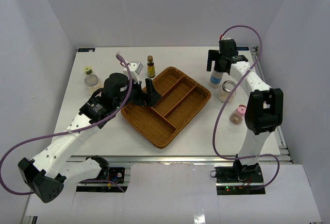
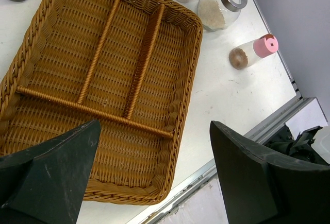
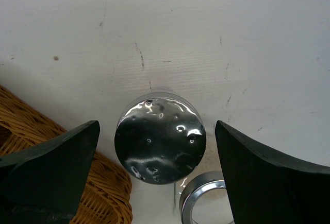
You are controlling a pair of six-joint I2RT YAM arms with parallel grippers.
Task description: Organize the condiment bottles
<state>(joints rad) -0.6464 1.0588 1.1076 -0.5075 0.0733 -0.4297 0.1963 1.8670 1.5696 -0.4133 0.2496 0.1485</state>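
Right tool (image 3: 156, 131) is spread wide, one finger on either side of a silver-capped bottle (image 3: 160, 140), neither touching it. The bottle stands upright on the table (image 3: 206, 38), straight beneath the tool. A glass jar (image 1: 226, 91) sits just beside it, back toward the arm's base, and a pink-capped bottle (image 1: 237, 114) lies further back that way. Left tool (image 2: 154, 131) is wide apart too, gripping nothing, hanging over the tray (image 2: 180, 105). An amber bottle (image 1: 151, 67) stands ahead of it, past the tray's far rim.
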